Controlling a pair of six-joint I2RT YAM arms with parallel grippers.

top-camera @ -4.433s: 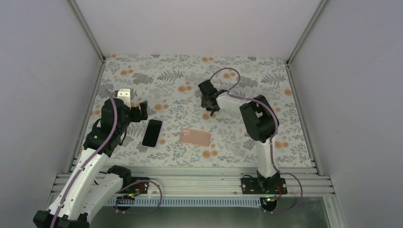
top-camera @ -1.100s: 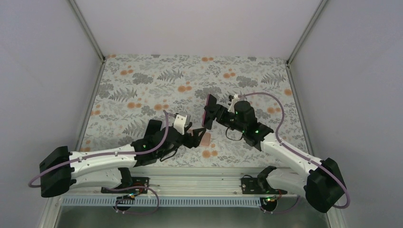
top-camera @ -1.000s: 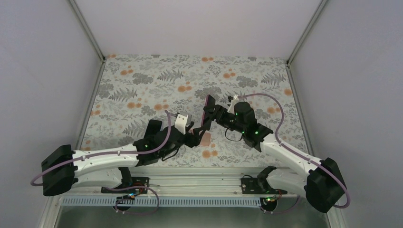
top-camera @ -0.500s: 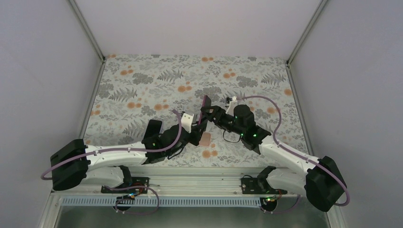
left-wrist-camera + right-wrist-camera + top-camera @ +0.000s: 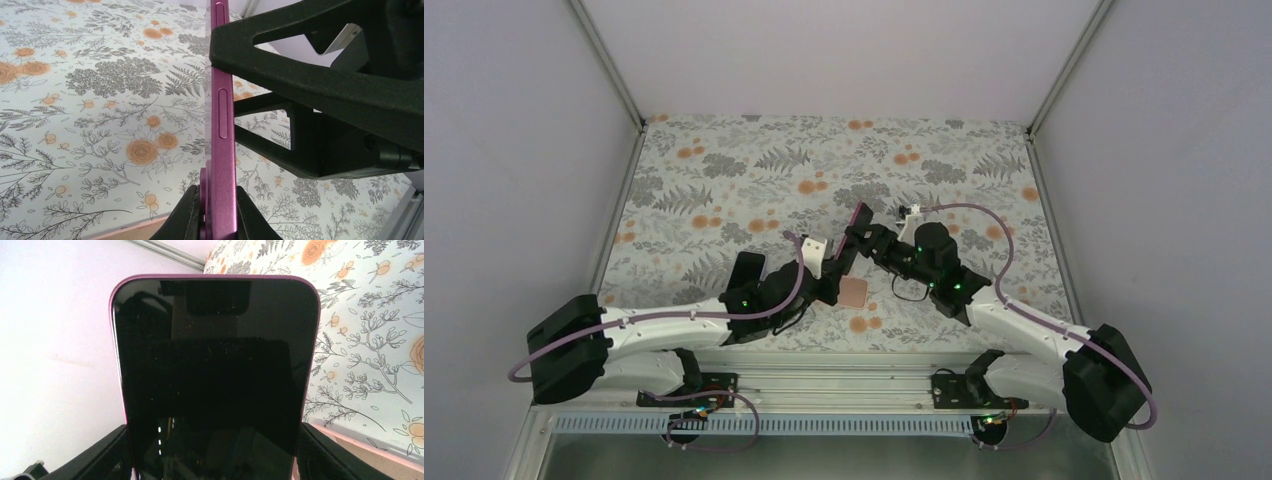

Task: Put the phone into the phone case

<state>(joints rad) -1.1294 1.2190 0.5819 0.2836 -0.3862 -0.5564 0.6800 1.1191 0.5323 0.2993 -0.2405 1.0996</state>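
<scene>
Top external view: the phone is off the desk, held on end and tilted in the air near the middle. It sits just far of the case, which lies flat on the desk with no phone in it. Both arms reach in to the phone from the near edge. In the right wrist view the right claw grips the phone by its two long edges, one finger on either side. The dark screen faces that camera, and a strip of the pink case shows below right. In the left wrist view the phone is edge-on, and the left claw is narrowed onto its lower end with a finger against each face. The right claw's black fingers cross the phone higher up. So both claws appear to hold the phone at once, which reads to me as a handover or a shared regrip. On progress, the phone is picked up and close to the case, but nothing is seated. What is left, I judge, is to tip the phone flat, line its corners up with the case, and press it in until the rim takes it all round. I cannot tell whether the case lies open side up. I would put the task at roughly halfway.
</scene>
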